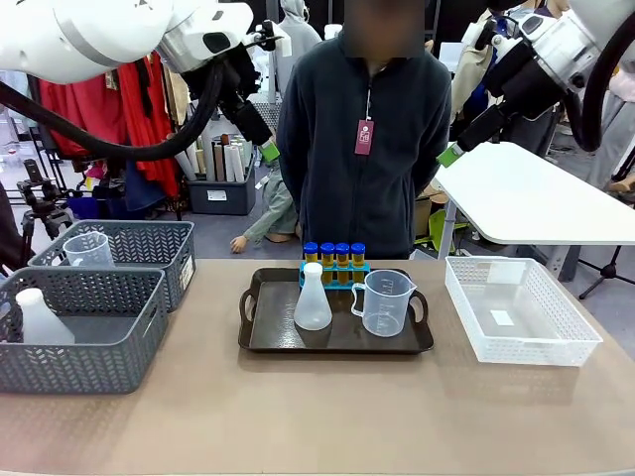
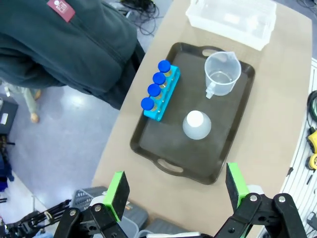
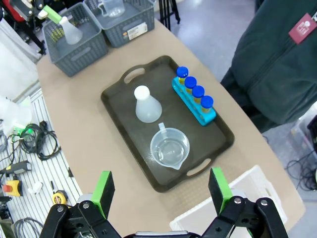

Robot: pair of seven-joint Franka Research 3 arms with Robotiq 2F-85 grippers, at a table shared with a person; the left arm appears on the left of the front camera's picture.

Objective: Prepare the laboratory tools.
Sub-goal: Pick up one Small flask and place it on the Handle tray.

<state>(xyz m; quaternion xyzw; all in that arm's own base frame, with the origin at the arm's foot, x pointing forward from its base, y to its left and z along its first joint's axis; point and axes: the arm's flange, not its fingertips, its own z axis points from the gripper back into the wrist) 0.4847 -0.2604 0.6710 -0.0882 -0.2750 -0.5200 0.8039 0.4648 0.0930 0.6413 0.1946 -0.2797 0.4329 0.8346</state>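
A dark tray [image 1: 337, 348] sits mid-table and holds the laboratory tools. At its far edge stands a blue rack with several blue-capped amber tubes [image 1: 334, 256]. In front of the rack are a white conical flask [image 1: 313, 300] and a clear measuring beaker [image 1: 386, 303]. My left gripper [image 1: 268, 149] hangs high above the table at the left, open and empty. My right gripper [image 1: 451, 154] hangs high at the right, also open and empty. From above, the left wrist view shows the tubes [image 2: 159, 91], beaker [image 2: 222, 74] and flask [image 2: 197, 124] beyond the left gripper [image 2: 176, 188]. The right wrist view shows the flask [image 3: 146, 105], beaker [image 3: 170, 147] and tubes [image 3: 194, 94] beyond the right gripper [image 3: 161, 191].
Two grey baskets stand at the left. The far one [image 1: 149, 238] holds a clear beaker, and the near one [image 1: 99, 352] holds a white flask. A white mesh basket [image 1: 556, 342] sits at the right. A person [image 1: 362, 139] stands at the far edge behind the tray.
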